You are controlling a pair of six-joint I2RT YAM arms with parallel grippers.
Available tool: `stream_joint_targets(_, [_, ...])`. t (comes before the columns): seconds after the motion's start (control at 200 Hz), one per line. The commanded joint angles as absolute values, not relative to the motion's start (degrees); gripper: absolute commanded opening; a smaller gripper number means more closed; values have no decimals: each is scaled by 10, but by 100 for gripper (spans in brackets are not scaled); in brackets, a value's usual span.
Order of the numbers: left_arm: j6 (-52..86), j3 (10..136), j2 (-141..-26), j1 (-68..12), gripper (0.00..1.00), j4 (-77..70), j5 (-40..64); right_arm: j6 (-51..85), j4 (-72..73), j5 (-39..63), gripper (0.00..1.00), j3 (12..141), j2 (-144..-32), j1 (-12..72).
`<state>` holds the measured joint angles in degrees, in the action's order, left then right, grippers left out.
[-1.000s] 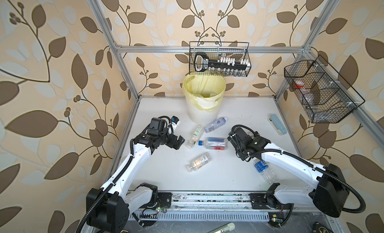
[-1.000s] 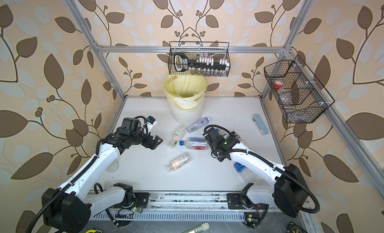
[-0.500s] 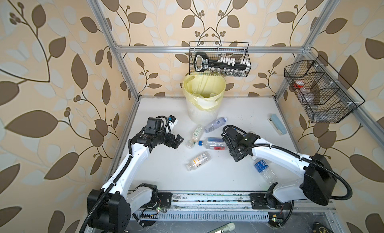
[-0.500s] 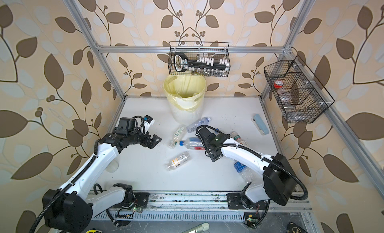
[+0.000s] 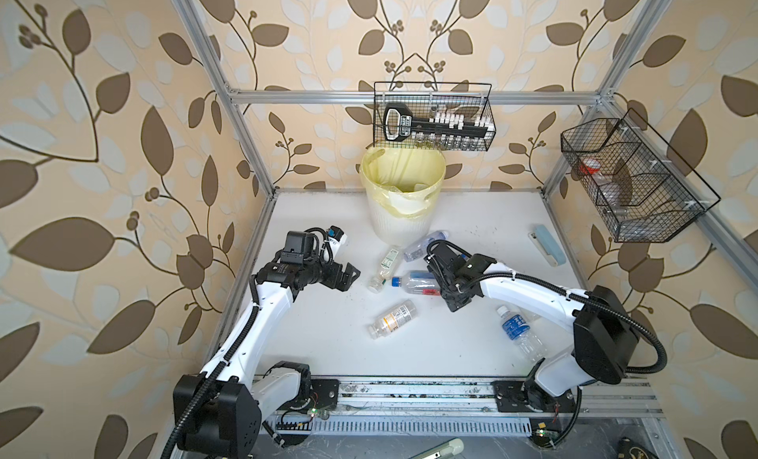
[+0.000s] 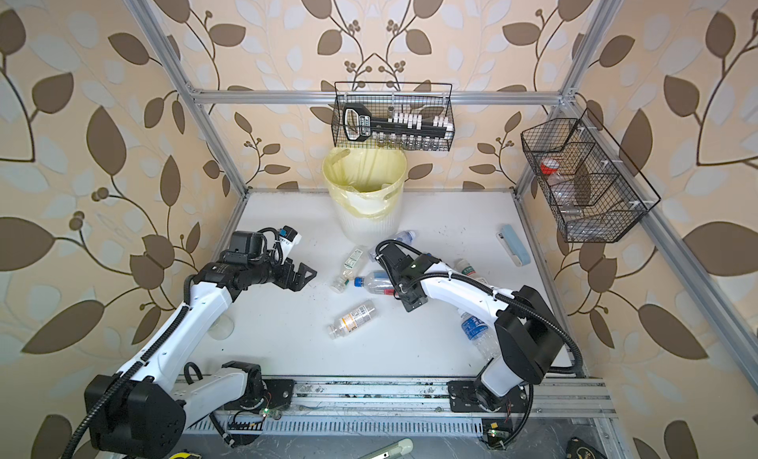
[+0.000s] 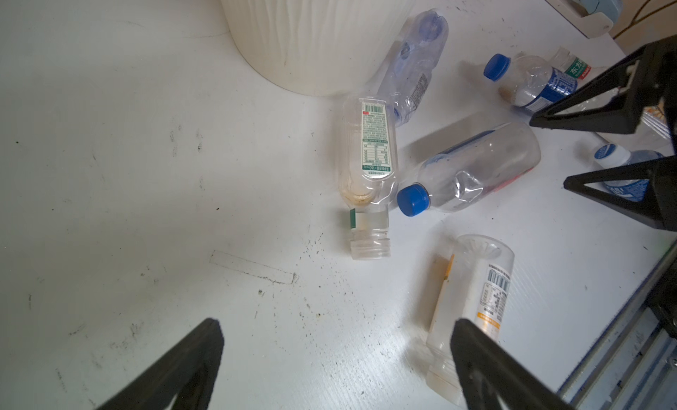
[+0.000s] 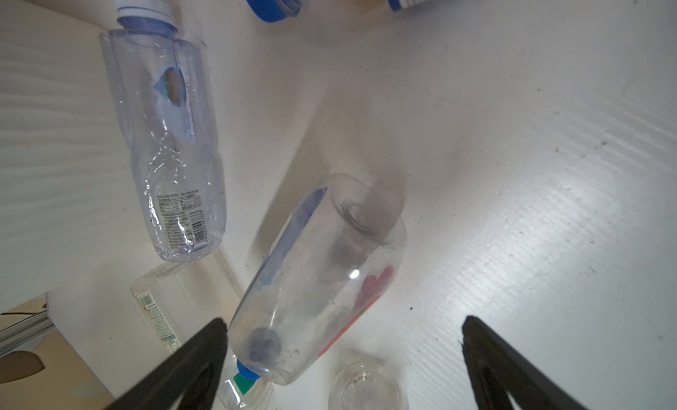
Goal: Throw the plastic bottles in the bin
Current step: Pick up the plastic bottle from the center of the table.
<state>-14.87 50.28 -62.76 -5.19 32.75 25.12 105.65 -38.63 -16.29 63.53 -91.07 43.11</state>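
Note:
The cream ribbed bin [image 5: 404, 227] [image 6: 369, 227] with its yellow liner stands at the back. Several plastic bottles lie in front of it. They are a crushed clear one [image 5: 424, 244] [image 8: 172, 144], a green-labelled uncapped one [image 5: 384, 268] [image 7: 368, 162], a blue-capped one [image 5: 414, 282] [image 7: 476, 166] [image 8: 322, 280], an orange-labelled one [image 5: 393, 318] [image 7: 472, 309] and a blue-labelled one [image 5: 517, 332]. My right gripper [image 5: 445, 291] [image 6: 404, 291] [image 8: 343, 320] is open over the blue-capped bottle, whose neck end sticks out to the left. My left gripper [image 5: 346, 274] [image 6: 301, 278] [image 7: 336, 322] is open and empty, left of the bottles.
Black wire baskets hang on the back wall [image 5: 432, 116] and the right wall [image 5: 631, 182]. A pale blue block [image 5: 547, 243] lies at the table's right edge. Aluminium frame posts [image 5: 246, 149] stand at the corners, and the arms' rail [image 5: 410, 399] runs along the front.
My right gripper has swung left, onto the blue-capped bottle's far end. The left gripper drew back slightly to the left. Both stayed open.

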Motion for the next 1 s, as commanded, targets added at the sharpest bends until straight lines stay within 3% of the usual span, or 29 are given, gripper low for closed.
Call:
stream_joint_targets(0.0, [-150,500,-623,-45,99,328,275,1110,-382,-133,100,649,-935,434])
stream_joint_targets(0.225, [-153,500,-626,-43,99,328,279,1168,-358,-161,98,648,-960,437])
stream_joint_targets(0.55, [-153,500,-621,-41,99,329,278,1182,-340,-120,96,680,-1039,425])
stream_joint_targets(1.0, [-152,500,-622,-38,99,331,289,1221,-267,-144,70,623,-1019,413])
